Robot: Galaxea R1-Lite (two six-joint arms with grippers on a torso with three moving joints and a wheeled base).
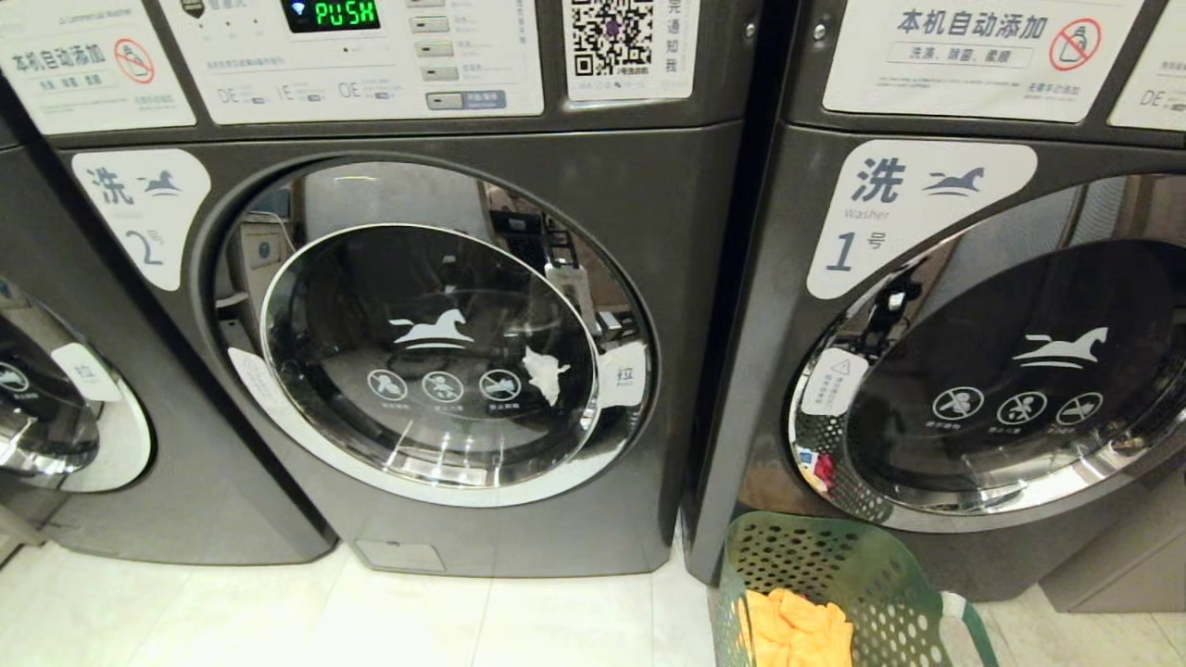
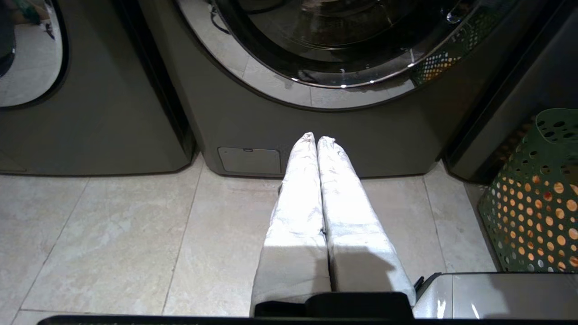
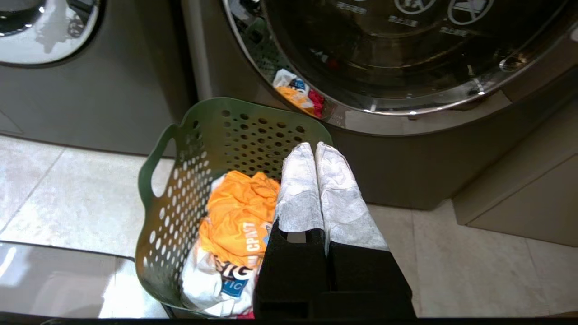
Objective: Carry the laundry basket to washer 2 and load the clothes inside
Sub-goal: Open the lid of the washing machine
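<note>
**Basket on the floor before washer 1, both claws together and empty**

Washer 2 fills the middle of the head view, its round chrome-rimmed door shut, a white label with a blue "2" at its upper left and a green "PUSH" lit on the display above. To its right stands washer 1, door also shut. A third machine shows partly at the far left.

The laundry basket sits on the pale tiled floor, near the lower left of washer 1's front and right of washer 2. The clothes lie inside it: a yellow-orange garment on top, with a white shirt bearing blue-black print beneath it; a little red shows at the basket's near edge.

Neither arm appears in the head view. The left claw hangs low over the floor in front of washer 2's base, fingers pressed together and holding nothing. The right claw hangs above the basket's right side, fingers likewise together, clear of the clothes
</note>
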